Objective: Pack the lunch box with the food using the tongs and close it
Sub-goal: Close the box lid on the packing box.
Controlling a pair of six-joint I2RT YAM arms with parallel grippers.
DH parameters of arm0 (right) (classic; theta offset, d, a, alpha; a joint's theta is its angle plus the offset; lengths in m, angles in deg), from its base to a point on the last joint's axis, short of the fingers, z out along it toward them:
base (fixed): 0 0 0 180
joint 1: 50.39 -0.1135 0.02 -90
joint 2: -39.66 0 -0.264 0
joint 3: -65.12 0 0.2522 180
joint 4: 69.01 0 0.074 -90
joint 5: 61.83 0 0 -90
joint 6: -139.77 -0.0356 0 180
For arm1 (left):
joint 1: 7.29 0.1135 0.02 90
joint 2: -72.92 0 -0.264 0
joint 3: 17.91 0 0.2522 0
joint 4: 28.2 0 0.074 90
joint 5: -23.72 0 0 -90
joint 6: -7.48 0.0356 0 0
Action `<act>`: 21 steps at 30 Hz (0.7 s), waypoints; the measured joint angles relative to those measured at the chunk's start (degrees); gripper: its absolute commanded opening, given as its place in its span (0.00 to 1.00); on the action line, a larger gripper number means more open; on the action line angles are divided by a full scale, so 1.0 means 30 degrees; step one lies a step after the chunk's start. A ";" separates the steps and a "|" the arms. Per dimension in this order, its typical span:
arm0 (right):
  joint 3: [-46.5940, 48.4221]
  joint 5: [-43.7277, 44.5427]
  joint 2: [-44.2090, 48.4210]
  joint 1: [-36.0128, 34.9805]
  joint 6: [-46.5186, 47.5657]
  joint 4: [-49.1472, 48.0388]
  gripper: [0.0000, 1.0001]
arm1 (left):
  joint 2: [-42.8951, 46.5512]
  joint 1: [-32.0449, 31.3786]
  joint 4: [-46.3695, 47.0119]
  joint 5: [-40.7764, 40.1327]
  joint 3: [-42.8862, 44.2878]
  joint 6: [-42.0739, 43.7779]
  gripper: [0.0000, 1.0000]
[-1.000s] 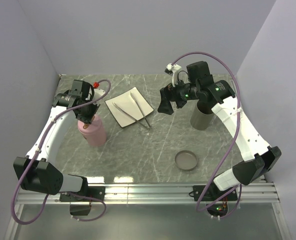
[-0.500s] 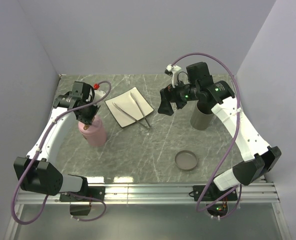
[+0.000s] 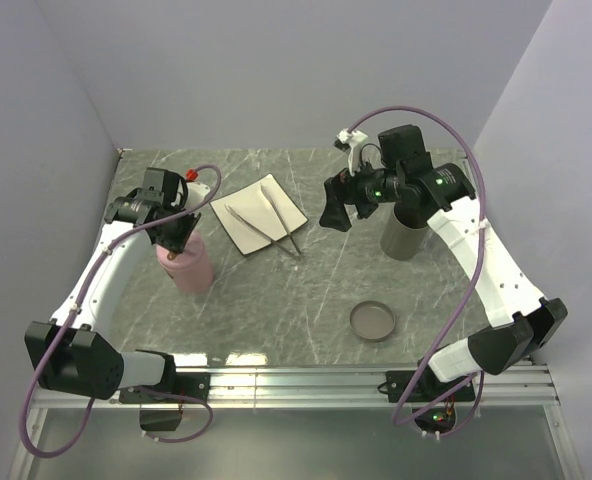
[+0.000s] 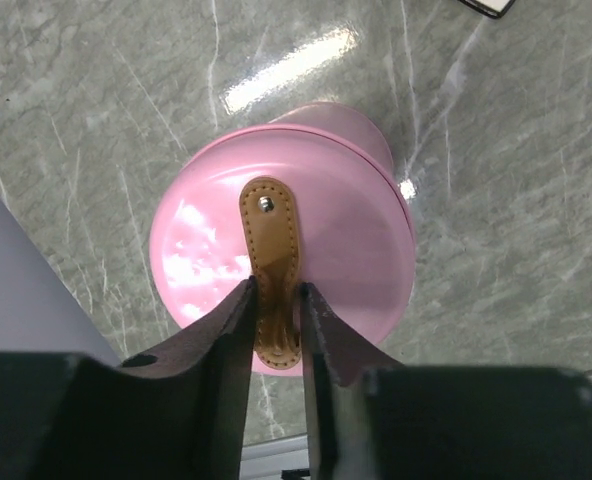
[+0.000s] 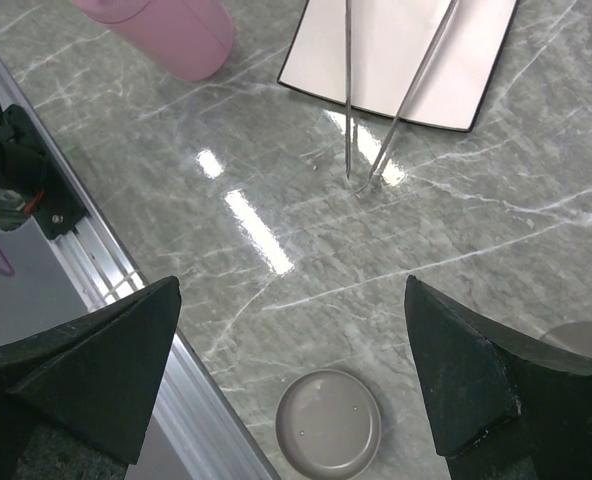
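Observation:
The pink round lunch box [image 3: 188,268] stands at the left with its lid on. My left gripper [image 3: 176,232] is right above it. In the left wrist view its jaws [image 4: 276,290] stand a little apart on either side of the brown strap [image 4: 269,225] on the pink lid [image 4: 346,230]; whether they still press the strap I cannot tell. The silver tongs [image 3: 266,225] lie across the white square plate [image 3: 286,205], their tips off its near edge. My right gripper [image 3: 334,212] hangs wide open to the right of the plate, with nothing between its fingers [image 5: 292,290]. The food is out of view.
A tall grey cylinder [image 3: 408,235] stands under the right arm. A shallow grey round lid [image 3: 373,321] lies near the front right and shows below the right gripper in its wrist view [image 5: 328,425]. An aluminium rail [image 3: 306,380] runs along the table's near edge.
The left arm's base link has stayed in place. The right gripper has drifted a little to the right. Lunch box, plate and tongs lie as before.

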 measured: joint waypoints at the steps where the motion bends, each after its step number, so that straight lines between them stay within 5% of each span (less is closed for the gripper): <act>1: 0.0000 0.0000 0.0007 0.0066 -0.0007 0.0000 1.00 | -0.0036 0.0000 -0.0058 0.0036 0.0007 -0.0007 0.39; 6: 0.0000 -0.0087 0.0044 0.0408 -0.0007 0.0007 1.00 | -0.0146 0.0000 -0.0495 0.0699 0.0335 -0.0015 0.50; 21: 0.0000 -0.1188 0.0357 0.2127 -0.0022 0.0102 1.00 | -0.0532 0.0000 -0.1894 0.2929 0.3563 0.0430 0.56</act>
